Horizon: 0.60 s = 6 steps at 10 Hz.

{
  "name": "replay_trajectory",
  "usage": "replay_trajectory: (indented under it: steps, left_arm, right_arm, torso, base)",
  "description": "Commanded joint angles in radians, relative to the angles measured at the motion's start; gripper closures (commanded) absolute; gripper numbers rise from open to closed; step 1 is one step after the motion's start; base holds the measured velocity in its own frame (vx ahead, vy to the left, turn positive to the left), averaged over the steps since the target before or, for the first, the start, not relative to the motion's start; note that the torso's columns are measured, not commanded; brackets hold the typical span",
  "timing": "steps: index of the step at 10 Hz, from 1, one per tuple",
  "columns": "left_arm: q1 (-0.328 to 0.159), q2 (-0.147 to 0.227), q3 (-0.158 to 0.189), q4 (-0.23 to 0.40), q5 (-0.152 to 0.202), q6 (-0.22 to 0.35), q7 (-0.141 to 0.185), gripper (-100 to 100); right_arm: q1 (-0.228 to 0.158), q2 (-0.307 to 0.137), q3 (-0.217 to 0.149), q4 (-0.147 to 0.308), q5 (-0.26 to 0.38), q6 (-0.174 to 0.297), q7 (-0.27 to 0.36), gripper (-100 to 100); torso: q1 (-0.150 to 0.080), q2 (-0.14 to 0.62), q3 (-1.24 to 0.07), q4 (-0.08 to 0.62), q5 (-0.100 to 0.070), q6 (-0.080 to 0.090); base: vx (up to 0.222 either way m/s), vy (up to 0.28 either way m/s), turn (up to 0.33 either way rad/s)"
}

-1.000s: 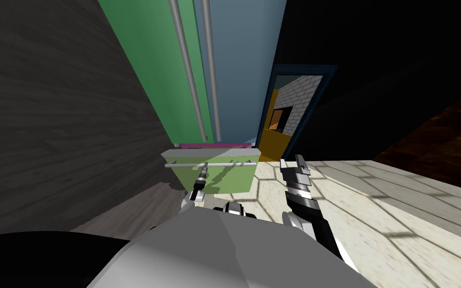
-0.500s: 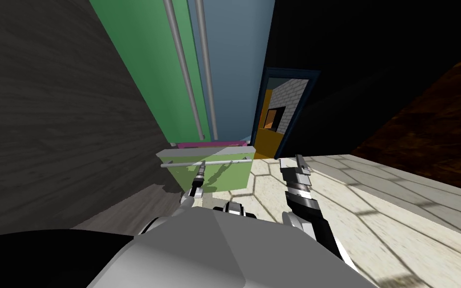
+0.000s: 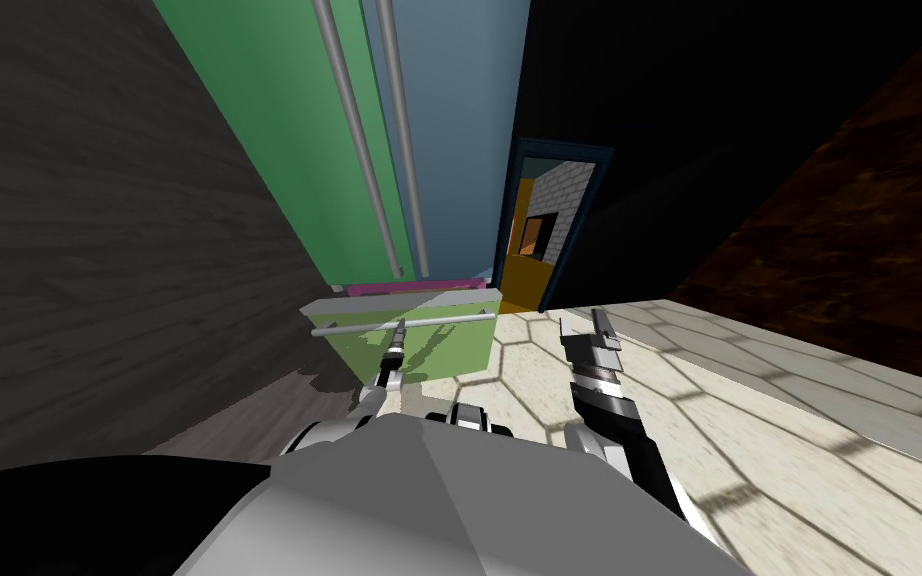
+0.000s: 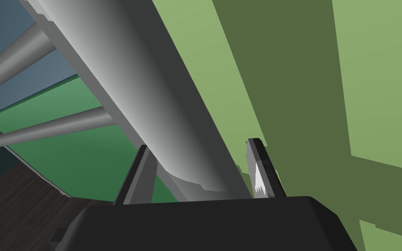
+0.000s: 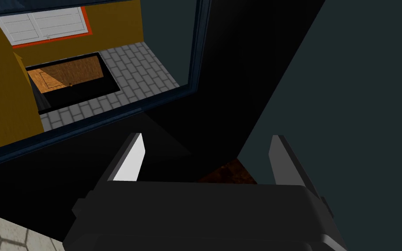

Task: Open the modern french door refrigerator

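The refrigerator [image 3: 429, 200] stands straight in front of me, between a dark grey wood-grain wall [image 3: 99, 250] on my left and a doorway [image 3: 544, 225] on my right. It has a green door [image 3: 279, 140] on the left and a blue-grey door [image 3: 459, 100] on the right. Both doors are closed, and each has a long grey upright handle [image 3: 349, 120] near the middle seam. Under the doors, a light green drawer [image 3: 454, 352] stands out from the front of the refrigerator, over the pale tiled floor [image 3: 749, 420]. At the back of its open top I see a magenta strip [image 3: 414, 288] behind the grey rim. What lies inside the drawer I cannot tell. A grey bar handle [image 4: 152, 87] runs across the front of the drawer. My left gripper [image 3: 398, 337] is clenched around this bar, near its middle. In the left wrist view the bar passes between the two fingers [image 4: 141, 174] and they press it on both sides. My right gripper [image 3: 583, 325] hangs over the floor, to the right of the drawer and apart from it. It is released, its fingers [image 5: 130, 161] are spread wide and hold nothing.
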<state>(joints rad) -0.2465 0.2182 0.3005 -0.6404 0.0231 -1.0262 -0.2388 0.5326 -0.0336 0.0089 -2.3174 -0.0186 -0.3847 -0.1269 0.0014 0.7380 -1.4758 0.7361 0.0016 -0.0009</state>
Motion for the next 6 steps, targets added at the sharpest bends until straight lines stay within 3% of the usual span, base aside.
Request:
replay_trajectory:
  steps: [1, 6]
  left_arm:
    - [-0.007, 0.001, 0.003, 0.018, 0.001, -0.003, -0.001, 100]
    - [-0.007, 0.002, -0.002, 0.013, -0.001, -0.003, 0.006, 100]
  right_arm:
    - [0.000, 0.000, 0.000, 0.000, 0.000, 0.000, 0.000, 0]
    - [0.000, 0.000, 0.000, 0.000, 0.000, 0.000, 0.000, 0]
  torso:
    - [0.001, -0.003, -0.002, -0.001, 0.000, -0.001]
    - [0.001, 0.000, 0.000, -0.001, 0.000, 0.000]
  base:
    - [-0.022, -0.011, 0.001]
    - [-0.159, -0.054, 0.028]
